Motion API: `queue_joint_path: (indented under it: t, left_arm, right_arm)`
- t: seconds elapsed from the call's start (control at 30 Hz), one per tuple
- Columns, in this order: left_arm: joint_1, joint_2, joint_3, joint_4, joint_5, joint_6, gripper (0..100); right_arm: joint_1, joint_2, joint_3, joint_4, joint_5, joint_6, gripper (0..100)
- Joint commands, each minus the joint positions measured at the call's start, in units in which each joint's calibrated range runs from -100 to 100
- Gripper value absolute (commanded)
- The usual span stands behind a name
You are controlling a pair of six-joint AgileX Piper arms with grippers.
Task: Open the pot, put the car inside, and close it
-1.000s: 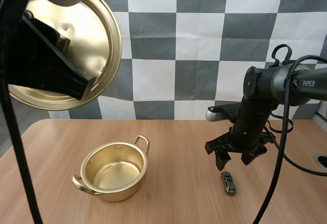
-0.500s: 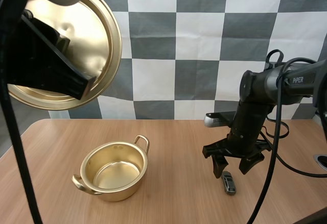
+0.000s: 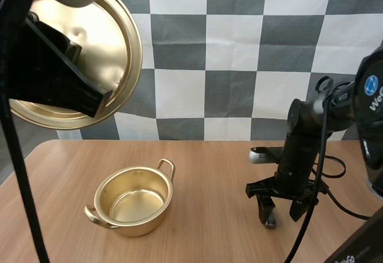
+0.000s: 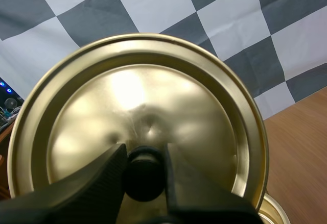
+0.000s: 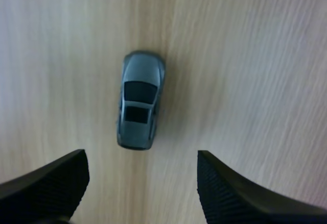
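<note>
A golden pot (image 3: pixel 134 200) with two loop handles is standing upright and uncovered on the table (image 3: pixel 209 173) at the near left. Its matching golden lid (image 4: pixel 153 106) is being held high over the far left, tilted on edge, with its black knob (image 4: pixel 144 175) being pinched by the left claw (image 4: pixel 144 152). A small grey car (image 5: pixel 139 106) is lying on its wheels at the near right, well apart from the pot, just beneath the right claw (image 3: pixel 279 210), whose fingers are being held wide apart.

Furniture: one light brown wood-grain surface (image 3: pixel 209 167), matte, grain running front to back in the high view. Far left corner rounded. Light even and soft; shadows on it faint.
</note>
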Motion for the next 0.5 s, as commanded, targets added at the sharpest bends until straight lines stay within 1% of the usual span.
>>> queue_joint_path:
  t: [0.0, 0.07, 0.27, 0.47]
  left_arm:
    - [-0.04, 0.0, 0.0, 0.0, 0.0, 0.0, 0]
    - [-0.04, 0.0, 0.0, 0.0, 0.0, 0.0, 0]
    - [-0.04, 0.0, 0.0, -0.1, 0.0, 0.0, 0]
    - [-0.04, 0.0, 0.0, -0.1, 0.0, 0.0, 0]
  right_arm:
    - [-0.3, 0.1, 0.0, 0.0, -0.3, -0.6, 100]
    - [-0.3, 0.1, 0.0, 0.9, -0.4, -1.3, 100]
    - [-0.3, 0.1, 0.0, 7.3, -0.4, -5.9, 100]
    - [-0.3, 0.8, 0.0, 7.8, -0.7, -7.3, 100]
